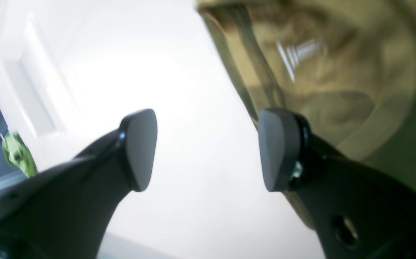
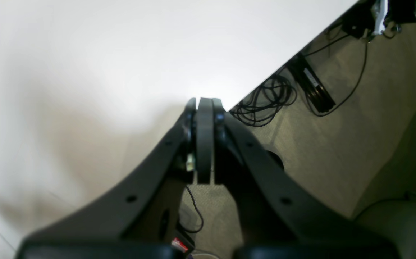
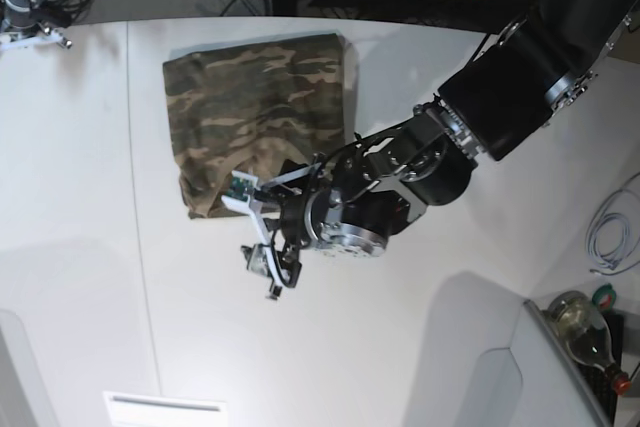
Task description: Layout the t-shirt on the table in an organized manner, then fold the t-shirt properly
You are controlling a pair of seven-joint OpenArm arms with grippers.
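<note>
While the left gripper point(image 1: 208, 149) gapes beside the seemingly folded t-shirt point(image 3: 255, 117), the right gripper point(image 2: 204, 140) is pressed together.

T-shirt point(image 3: 258, 117) on table point(image 3: 80, 207), far side

1. One t-shirt point(image 3: 255, 112) in camouflage print.
2. One white table point(image 3: 80, 197).
3. Two grippers: the left gripper point(image 1: 208, 149) and the right gripper point(image 2: 204, 140).
4. One glass bottle point(image 3: 585, 325).
5. One coil of pale cable point(image 3: 610, 232).
</note>
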